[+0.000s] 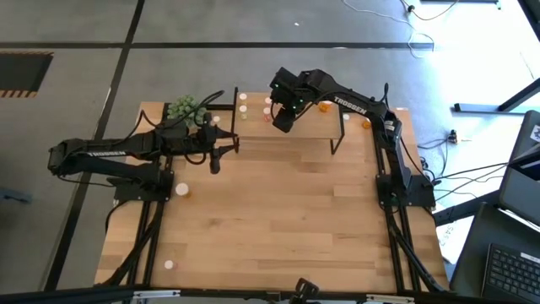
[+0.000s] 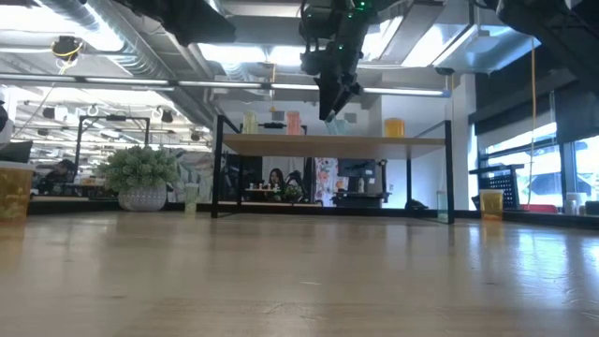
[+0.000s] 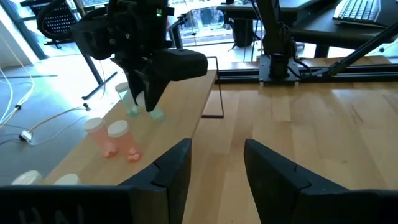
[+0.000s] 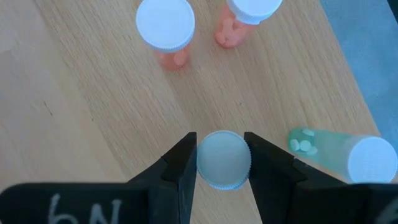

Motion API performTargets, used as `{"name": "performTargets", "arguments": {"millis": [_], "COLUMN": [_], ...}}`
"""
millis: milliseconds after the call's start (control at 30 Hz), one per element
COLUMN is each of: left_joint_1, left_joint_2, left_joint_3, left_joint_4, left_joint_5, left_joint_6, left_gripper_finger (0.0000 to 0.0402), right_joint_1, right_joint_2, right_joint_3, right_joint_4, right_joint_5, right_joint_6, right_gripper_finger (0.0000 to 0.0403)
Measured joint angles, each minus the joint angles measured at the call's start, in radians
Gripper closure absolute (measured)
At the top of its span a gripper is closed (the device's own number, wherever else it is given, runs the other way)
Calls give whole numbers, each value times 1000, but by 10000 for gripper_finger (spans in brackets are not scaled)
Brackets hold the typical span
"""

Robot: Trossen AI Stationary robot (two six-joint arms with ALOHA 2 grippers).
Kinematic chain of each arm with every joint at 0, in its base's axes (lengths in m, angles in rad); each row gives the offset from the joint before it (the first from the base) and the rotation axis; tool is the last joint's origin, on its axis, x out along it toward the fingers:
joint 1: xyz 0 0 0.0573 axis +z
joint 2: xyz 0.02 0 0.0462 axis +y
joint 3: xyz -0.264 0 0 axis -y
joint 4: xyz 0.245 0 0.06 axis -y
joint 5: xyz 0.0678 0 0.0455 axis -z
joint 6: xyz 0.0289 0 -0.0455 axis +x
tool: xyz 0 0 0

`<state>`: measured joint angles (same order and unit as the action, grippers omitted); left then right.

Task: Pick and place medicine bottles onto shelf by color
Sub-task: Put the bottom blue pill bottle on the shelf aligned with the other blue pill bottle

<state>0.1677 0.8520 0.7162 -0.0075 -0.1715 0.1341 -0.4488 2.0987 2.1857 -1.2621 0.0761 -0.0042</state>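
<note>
The shelf (image 1: 291,127) stands at the table's far side. My right gripper (image 1: 283,118) hangs over its middle, shut on a green medicine bottle (image 3: 155,114). A second green bottle (image 4: 336,152) stands right beside it, and two pink bottles (image 4: 165,28) (image 3: 121,137) stand farther along the board. In the low view the shelf (image 2: 332,145) also carries a yellowish bottle (image 2: 250,123) and an orange one (image 2: 394,127). My left gripper (image 3: 217,168) stands open, level, just off the shelf's left end (image 1: 229,145), touching nothing. My right gripper pinches the round white cap (image 4: 224,158) of the green bottle between its two fingers, one on each side. The fingers come from above, pointing steeply down. The bottle is upright with its base (image 3: 157,116) at the shelf board; whether it rests there or hangs just above, I cannot tell.
A green plant ball in a pot (image 1: 187,108) sits at the far left corner beside the shelf. Loose bottles stand on the table: one near the left arm (image 1: 180,190), one at the near left (image 1: 170,264), an orange one right of the shelf (image 1: 366,123). The table's middle is bare wood.
</note>
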Motion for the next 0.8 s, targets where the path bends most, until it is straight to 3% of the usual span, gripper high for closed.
{"name": "performTargets", "arguments": {"millis": [400,600,800], "left_joint_1": [0,9,7], "left_joint_2": [0,-2,-1], "left_joint_3": [0,-1,-1], "left_joint_4": [0,79,73], "left_joint_5": [0,-289,-338], "left_joint_6": [0,-124,-124], "left_gripper_finger": [260,260,260], "right_joint_1": [0,0,0], "right_joint_2": [1,1,1], "right_joint_3": [0,0,0], "right_joint_4": [0,5,8], "right_joint_5": [0,-1,-1], "right_joint_6": [2,26,26], "right_gripper_finger": [276,276,276]}}
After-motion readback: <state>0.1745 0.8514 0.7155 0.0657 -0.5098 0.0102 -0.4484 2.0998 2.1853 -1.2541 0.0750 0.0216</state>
